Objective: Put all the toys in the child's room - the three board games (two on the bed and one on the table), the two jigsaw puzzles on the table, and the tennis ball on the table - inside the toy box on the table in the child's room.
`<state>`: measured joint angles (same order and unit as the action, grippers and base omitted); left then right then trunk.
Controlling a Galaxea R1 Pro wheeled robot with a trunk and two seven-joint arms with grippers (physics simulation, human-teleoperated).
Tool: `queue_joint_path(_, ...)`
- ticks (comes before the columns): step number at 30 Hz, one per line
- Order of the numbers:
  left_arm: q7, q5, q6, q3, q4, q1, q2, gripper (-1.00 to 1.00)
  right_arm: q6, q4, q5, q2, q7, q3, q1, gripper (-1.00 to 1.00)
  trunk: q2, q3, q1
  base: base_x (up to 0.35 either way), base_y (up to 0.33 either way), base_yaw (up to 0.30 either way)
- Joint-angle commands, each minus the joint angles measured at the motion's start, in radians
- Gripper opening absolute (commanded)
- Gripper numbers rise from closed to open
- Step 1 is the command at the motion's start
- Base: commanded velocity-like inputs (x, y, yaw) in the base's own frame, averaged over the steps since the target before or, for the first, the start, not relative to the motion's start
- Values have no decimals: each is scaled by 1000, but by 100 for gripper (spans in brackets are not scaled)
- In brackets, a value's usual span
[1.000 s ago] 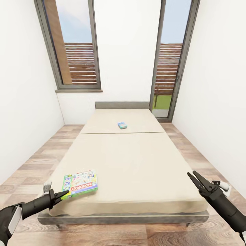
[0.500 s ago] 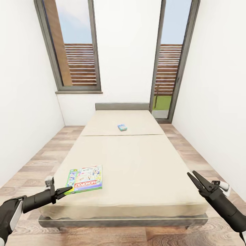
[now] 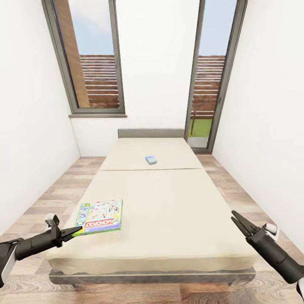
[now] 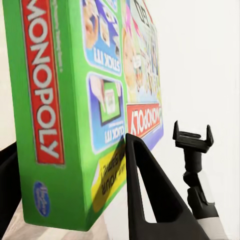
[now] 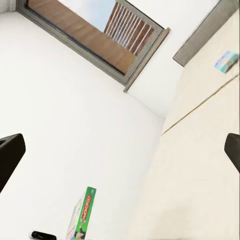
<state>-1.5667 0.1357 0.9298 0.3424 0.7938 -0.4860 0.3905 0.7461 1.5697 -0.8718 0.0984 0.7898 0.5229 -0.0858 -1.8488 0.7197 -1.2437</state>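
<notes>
A green-edged Monopoly board game (image 3: 99, 216) is over the near left corner of the beige bed (image 3: 169, 202). My left gripper (image 3: 75, 230) is shut on its near corner. In the left wrist view the box (image 4: 75, 100) sits between the two black fingers (image 4: 150, 200). Whether it touches the mattress I cannot tell. A second, small blue board game (image 3: 151, 159) lies flat near the head of the bed, also seen in the right wrist view (image 5: 227, 61). My right gripper (image 3: 237, 221) hangs open and empty off the bed's near right corner.
White walls close in on both sides of the bed, with strips of wooden floor (image 3: 55, 194) between. A window (image 3: 90, 63) and a glass door (image 3: 211, 76) stand behind the headboard (image 3: 150, 133).
My left gripper has drawn back to the left with the Monopoly box, which has shifted with it. The view has pulled back slightly. The right gripper has barely moved.
</notes>
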Motion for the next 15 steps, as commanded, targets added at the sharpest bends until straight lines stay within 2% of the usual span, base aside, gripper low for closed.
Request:
queue_joint_path(1, -4, -2, 10, 0, 0, 0, 3, -100, 6, 1, -3, 0, -15, -1, -2, 100, 7, -2, 4, 0, 0, 0)
queue_joint_path(6, -4, -2, 10, 0, 2, 0, 7, -100, 5, 0, -2, 1, -40, -37, -6, 100, 42, -18, 23, -12, 0, 0)
queue_joint_path(15, -4, -2, 10, 0, 2, 0, 7, -100, -6, 0, -2, -11, -40, -49, -6, 100, 105, -46, 58, -84, 0, 0)
